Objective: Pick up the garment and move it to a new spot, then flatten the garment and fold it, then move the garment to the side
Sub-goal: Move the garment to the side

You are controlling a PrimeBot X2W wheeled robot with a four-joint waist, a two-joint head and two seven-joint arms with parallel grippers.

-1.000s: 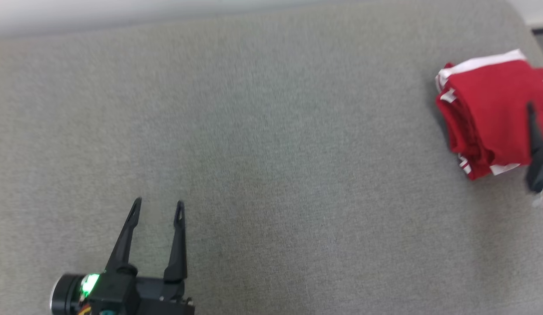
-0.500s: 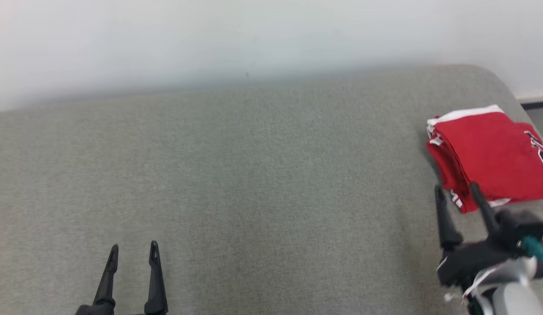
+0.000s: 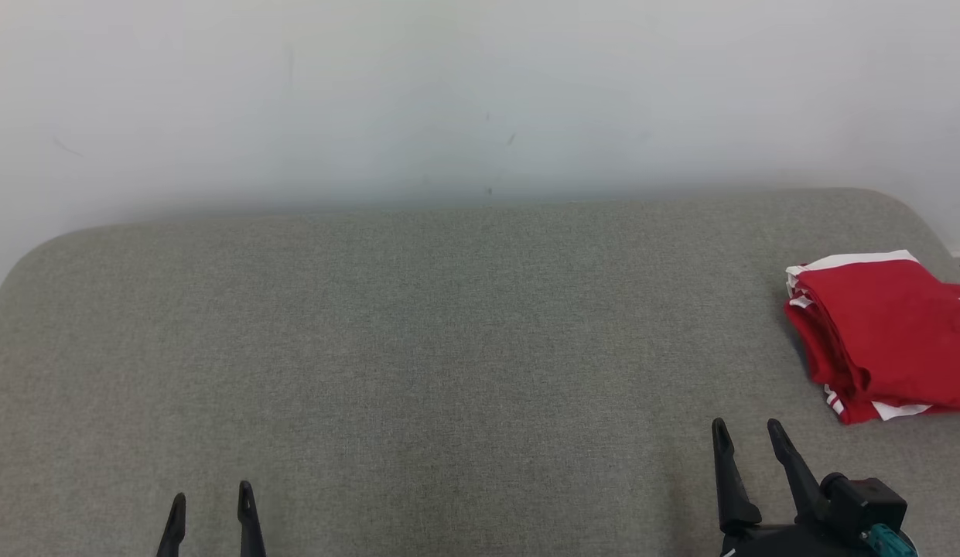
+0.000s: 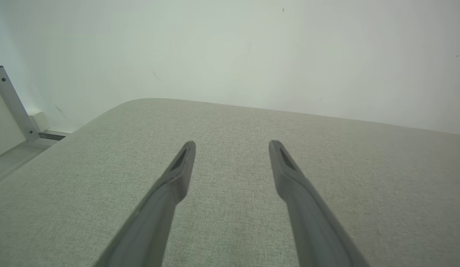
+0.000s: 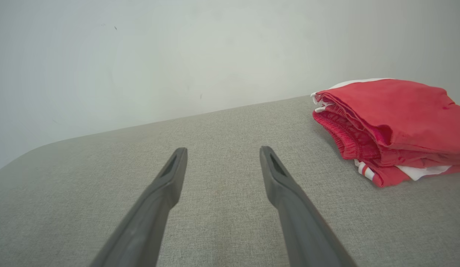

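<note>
Left gripper (image 3: 212, 495): noted at the near left over the grey cushion (image 3: 449, 333), fingers spread wide, nothing held.

Right gripper (image 3: 746, 427): noted at the near right, fingers likewise spread wide and empty, near the garment (image 3: 886, 333) but apart from it.

Garment: a red piece with white trim, found folded in a compact stack at the right end of the cushion, close to its edge. It is judged light, soft and limp, not fragile. The layers may be expected to slide and unfold if one ply alone is taken. A hold is advised across the whole stack at its rounded left edge, with one finger slid beneath.
</note>
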